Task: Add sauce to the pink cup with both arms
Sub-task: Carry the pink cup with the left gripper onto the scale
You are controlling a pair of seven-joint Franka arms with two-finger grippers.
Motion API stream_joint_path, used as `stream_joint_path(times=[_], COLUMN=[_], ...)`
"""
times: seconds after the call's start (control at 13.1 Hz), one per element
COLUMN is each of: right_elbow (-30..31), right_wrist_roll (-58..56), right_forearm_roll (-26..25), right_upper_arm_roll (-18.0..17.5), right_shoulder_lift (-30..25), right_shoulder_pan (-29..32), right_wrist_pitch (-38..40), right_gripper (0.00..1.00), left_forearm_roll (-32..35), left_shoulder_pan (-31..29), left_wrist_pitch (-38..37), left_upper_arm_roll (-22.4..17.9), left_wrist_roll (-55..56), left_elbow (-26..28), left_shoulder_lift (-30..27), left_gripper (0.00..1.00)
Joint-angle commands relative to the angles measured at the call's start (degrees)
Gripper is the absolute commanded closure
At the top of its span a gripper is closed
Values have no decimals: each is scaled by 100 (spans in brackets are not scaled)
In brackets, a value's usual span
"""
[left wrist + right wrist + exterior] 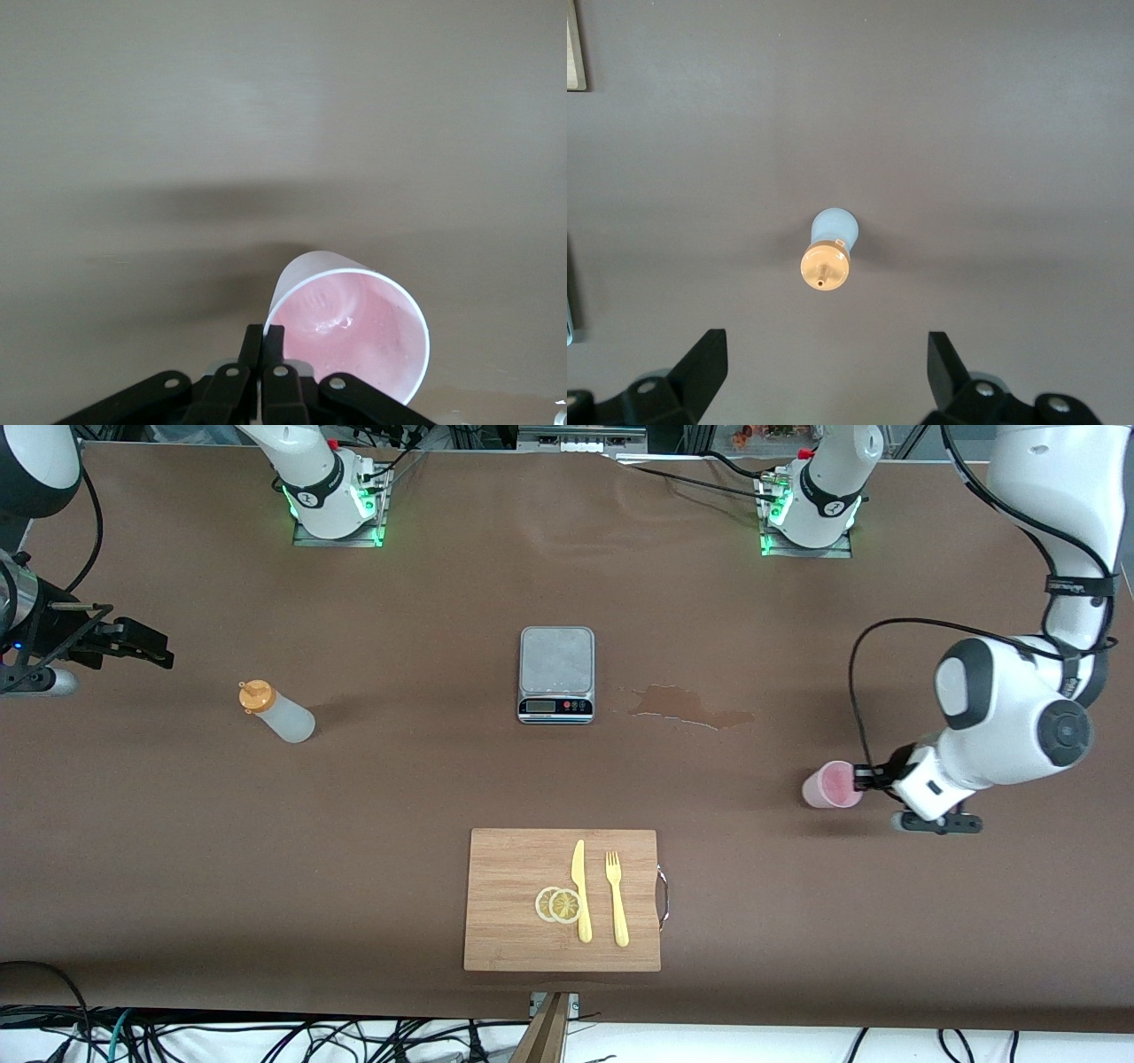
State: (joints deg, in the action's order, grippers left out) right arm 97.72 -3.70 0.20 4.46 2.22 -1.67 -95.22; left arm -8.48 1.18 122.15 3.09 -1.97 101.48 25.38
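Fingers of the left gripper (266,341) pinch the pink cup (830,785) rim, toward the left arm's end from the scale (555,674); right gripper (824,363) spread wide, empty, near the sauce bottle (275,710).

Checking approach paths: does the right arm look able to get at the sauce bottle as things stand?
Probably yes. The right gripper is open, its fingers spread wide with the sauce bottle standing upright well below and ahead of them on bare table; nothing stands close by. The left gripper is shut on the pink cup, well away.

A grey scale (555,675), a spill (691,707), a cutting board (514,930) bearing knife (581,890), fork (617,899), lemon slices (559,904).
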Motion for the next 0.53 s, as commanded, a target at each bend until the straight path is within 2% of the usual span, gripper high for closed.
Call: stream_joint_path(times=[0.0, 0.46], right_elbow=[-78, -78], right_wrist_roll=[19, 19], right_forearm_roll=[85, 138], right_upper_arm_roll=[-15, -15], right_shoulder_lift=[6, 6], right_shoulder_pan=[18, 18], right_wrist_pitch=[83, 83], right_gripper=[0, 0], left_forearm_roll=[-119, -128], left_shoulder_pan=[828, 2463], left_wrist_pitch=[-173, -182], left_upper_arm_roll=[-90, -90], left_wrist_roll=[817, 2567], left_elbow=[39, 83], left_shoulder_lift=[-288, -384], left_gripper=[100, 100])
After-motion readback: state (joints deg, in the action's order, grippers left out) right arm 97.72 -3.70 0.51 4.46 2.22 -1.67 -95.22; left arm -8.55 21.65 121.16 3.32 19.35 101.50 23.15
